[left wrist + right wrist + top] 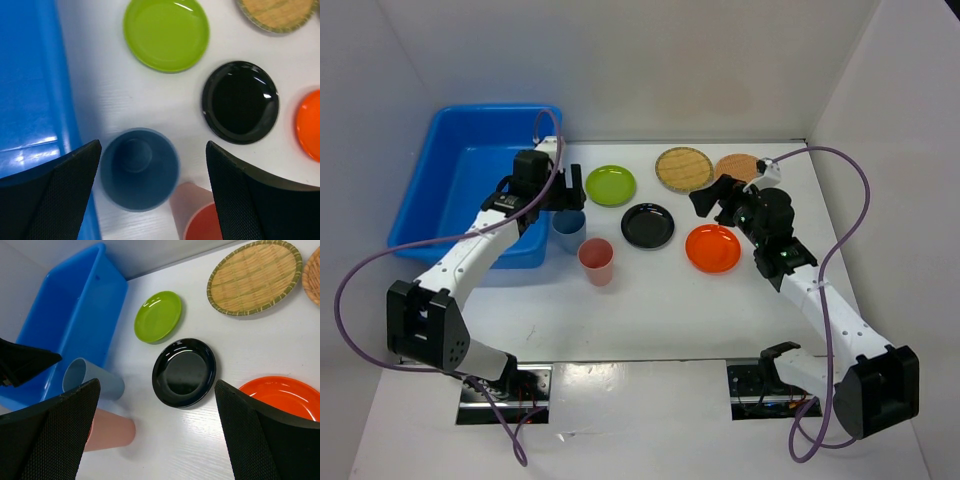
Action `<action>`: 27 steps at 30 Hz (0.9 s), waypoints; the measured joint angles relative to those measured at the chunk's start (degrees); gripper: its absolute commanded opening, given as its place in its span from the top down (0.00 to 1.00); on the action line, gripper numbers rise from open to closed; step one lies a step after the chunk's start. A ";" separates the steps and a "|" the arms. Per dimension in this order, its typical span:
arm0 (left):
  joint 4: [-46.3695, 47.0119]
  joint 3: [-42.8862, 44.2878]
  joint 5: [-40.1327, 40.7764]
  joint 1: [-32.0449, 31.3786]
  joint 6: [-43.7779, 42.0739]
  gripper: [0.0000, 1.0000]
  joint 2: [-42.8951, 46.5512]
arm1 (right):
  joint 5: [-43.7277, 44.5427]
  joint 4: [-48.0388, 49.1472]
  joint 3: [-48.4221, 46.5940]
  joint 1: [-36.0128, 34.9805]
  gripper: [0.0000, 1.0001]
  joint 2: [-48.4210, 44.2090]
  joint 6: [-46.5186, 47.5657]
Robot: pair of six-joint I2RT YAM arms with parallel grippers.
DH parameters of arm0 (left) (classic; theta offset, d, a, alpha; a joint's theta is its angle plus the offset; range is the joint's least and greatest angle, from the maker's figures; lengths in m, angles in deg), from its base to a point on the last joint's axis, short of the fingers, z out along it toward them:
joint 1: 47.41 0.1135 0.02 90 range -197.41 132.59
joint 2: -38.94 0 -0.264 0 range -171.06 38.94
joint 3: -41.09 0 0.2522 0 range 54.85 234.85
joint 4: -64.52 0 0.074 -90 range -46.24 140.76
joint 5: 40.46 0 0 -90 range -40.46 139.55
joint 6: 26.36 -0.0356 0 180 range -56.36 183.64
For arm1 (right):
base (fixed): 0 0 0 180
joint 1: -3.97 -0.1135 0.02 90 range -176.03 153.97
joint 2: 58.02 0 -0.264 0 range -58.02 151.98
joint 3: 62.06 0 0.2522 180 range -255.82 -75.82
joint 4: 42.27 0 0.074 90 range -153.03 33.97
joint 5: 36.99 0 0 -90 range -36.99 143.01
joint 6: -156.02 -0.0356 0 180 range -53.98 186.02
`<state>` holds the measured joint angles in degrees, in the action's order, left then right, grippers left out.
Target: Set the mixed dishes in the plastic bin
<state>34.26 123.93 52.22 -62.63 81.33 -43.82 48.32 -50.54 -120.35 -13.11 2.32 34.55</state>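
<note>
Standing beside the plastic bin (425, 195) (perhaps touching) is the blue cup (568, 232).

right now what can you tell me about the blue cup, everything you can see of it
The blue cup is a plain muted-blue tumbler, matte plastic by its look, narrowing toward the base. It stands upright on the white table, mouth up and empty, close by the blue bin's near right corner; whether they touch is unclear. The salmon-pink cup stands right beside it. The left gripper hangs above it, fingers open to either side, no contact visible.
</note>
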 measured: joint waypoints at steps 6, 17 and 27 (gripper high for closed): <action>-0.11 0.37 -1.25 -4.63 -3.72 0.06 -0.85 | 0.09 0.04 0.07 -0.02 0.00 0.02 -0.20; -5.33 3.89 7.23 -8.83 -5.31 0.06 -12.90 | 1.31 0.02 0.07 -0.04 0.00 0.02 -0.39; -5.46 4.33 6.86 -8.83 -3.96 0.27 -12.39 | 1.60 0.00 0.07 -0.04 0.00 0.31 -0.42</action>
<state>28.80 128.26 59.09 -71.46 77.38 -56.21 49.92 -50.54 -120.29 -13.16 2.62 34.14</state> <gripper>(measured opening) 0.740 0.997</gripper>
